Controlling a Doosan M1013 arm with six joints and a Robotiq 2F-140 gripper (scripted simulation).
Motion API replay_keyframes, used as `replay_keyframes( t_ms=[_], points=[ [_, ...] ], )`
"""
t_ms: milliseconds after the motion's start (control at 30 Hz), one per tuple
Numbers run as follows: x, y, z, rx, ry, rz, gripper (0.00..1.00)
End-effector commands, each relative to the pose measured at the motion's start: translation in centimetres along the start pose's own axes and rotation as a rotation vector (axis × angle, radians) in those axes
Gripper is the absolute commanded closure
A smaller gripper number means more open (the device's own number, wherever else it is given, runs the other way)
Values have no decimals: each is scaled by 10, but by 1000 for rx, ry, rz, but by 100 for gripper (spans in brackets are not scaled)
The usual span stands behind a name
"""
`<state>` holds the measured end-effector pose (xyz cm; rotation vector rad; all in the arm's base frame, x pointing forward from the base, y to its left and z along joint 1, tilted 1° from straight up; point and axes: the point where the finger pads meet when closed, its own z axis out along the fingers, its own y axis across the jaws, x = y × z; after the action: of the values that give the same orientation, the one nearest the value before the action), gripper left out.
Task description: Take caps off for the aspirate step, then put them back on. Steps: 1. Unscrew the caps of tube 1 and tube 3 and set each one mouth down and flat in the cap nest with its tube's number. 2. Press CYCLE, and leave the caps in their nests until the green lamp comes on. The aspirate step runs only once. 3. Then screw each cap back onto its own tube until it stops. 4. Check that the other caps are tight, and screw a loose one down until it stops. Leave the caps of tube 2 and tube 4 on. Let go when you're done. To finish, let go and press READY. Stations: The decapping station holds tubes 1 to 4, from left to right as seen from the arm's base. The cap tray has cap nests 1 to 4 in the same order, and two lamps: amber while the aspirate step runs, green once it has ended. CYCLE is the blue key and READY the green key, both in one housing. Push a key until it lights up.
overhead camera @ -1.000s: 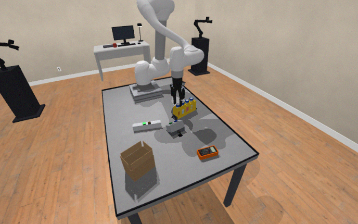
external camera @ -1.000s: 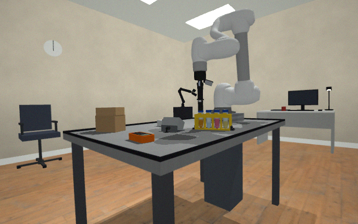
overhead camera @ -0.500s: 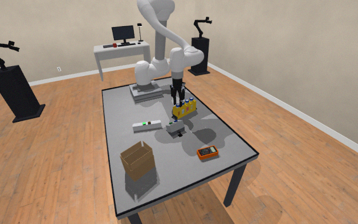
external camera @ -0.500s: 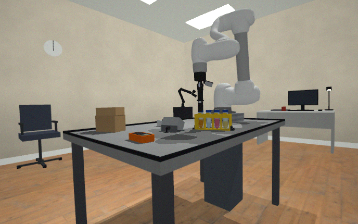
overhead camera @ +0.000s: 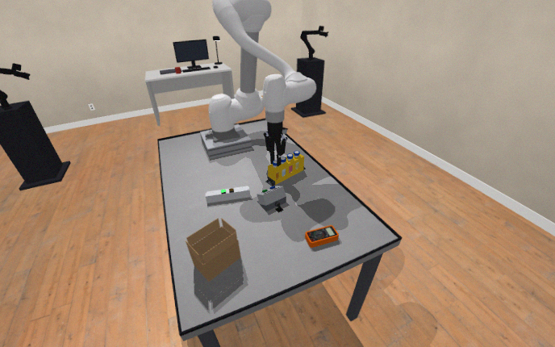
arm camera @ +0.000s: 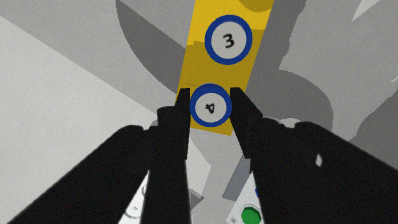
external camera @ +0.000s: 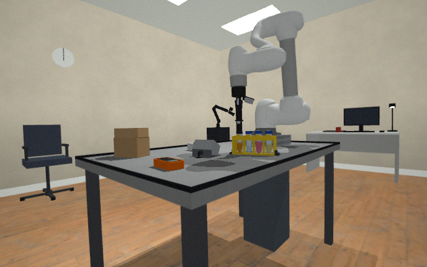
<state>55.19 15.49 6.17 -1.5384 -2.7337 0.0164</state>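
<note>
Now at tube 4 end of yellow decapping station (arm camera: 198,55). Gripper (arm camera: 210,91) straddles cap 4 (arm camera: 210,106), fingers narrowed and touching its rim on both sides: clamped on it, as far as wrist view shows. Cap sits on its tube. Cap 3 (arm camera: 228,40) next along, untouched. Green lamp (overhead camera: 223,190) on cap tray (overhead camera: 237,196) lit, so I judge this tightness check.

Risks:
- turning wrong way loosens cap meant to stay on
- contact near fingertips only; cap may slip, giving false "tight"
- off-centre twist could drag station sideways

Blue-ringed white caps (arm camera: 210,106) on a yellow rack (arm camera: 201,60).
</note>
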Motion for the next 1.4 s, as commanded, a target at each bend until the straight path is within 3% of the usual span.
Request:
replay_keyframes(
  t_ms=[0,133,1133,1167,1367],
  points=[
    [0,0,-1,-1,0,0,70],
    [0,0,-1,-1,0,0,70],
    [0,0,0,-1,0,489,70],
    [0,0,-1,-1,0,489,59],
    [0,0,-1,-1,0,489,59]
  ],
)
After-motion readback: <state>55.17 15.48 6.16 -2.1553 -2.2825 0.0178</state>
